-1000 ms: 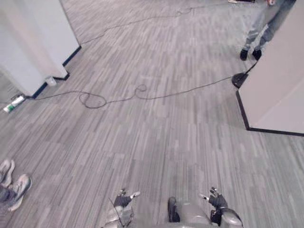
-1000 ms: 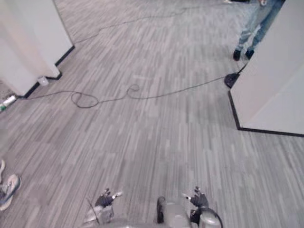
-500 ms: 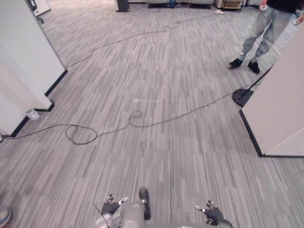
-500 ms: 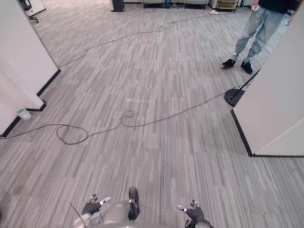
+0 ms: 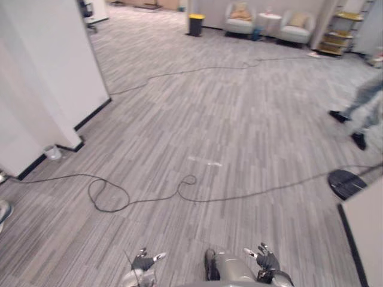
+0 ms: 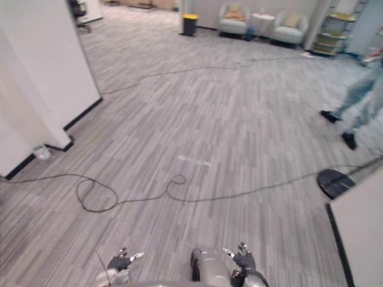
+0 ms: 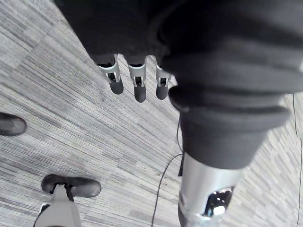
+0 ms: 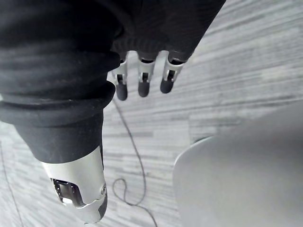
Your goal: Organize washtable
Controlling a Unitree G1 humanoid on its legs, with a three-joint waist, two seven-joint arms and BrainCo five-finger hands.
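My left hand (image 5: 143, 262) and right hand (image 5: 265, 261) hang low at the near edge of the eye views, over grey striped carpet. In the left wrist view the left hand's fingers (image 7: 137, 87) are straight and relaxed, with nothing in them. The right hand's fingers (image 8: 142, 82) are likewise straight and hold nothing, with floor past them.
A white wall corner (image 5: 54, 78) stands at left with a small white cup (image 5: 52, 152) at its foot. A long cable (image 5: 108, 194) loops across the floor to a black round base (image 5: 346, 182) by a white partition (image 5: 366, 233). A person's legs (image 5: 365, 113) are at right. Armchairs (image 5: 240, 18) and a yellow-lidded bin (image 5: 195, 24) stand far back.
The camera has lifted and turned, so the far end of the room with the armchairs has come into view. The person now appears further right in the view. Both hands stay low and relaxed.
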